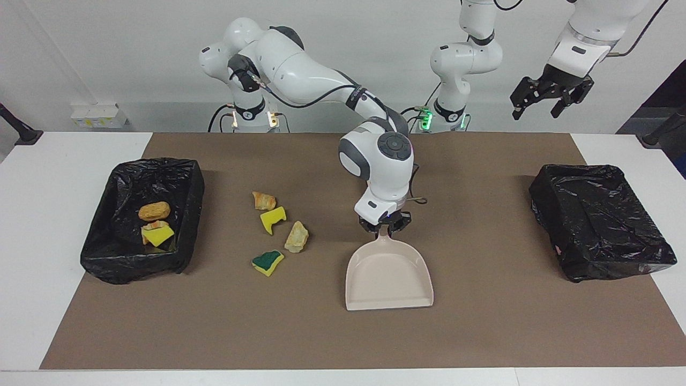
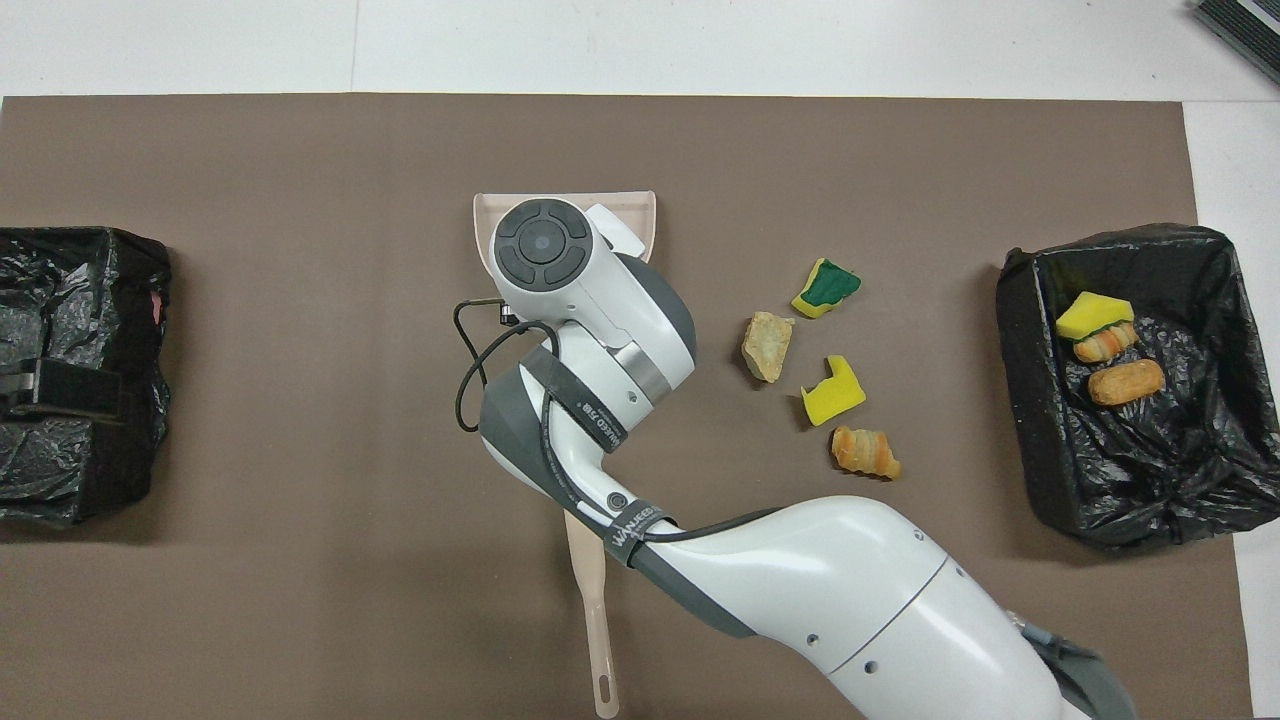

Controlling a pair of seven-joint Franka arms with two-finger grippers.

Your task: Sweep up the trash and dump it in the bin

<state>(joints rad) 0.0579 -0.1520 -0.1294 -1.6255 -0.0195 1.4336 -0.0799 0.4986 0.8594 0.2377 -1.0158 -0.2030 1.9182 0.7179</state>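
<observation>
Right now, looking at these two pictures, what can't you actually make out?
- Overhead view: the right arm covers most of the dustpan and the right gripper gripping its handle.
- Overhead view: the brush handle shows; the arm hides its bristles.
- Facing view: the bin at the left arm's end is covered by its bag, its inside hidden.
- Overhead view: the left gripper is cut off at the left edge.

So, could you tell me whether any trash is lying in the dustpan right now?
No, the dustpan is bare inside in the facing view; four scraps lie on the mat beside it.
</observation>
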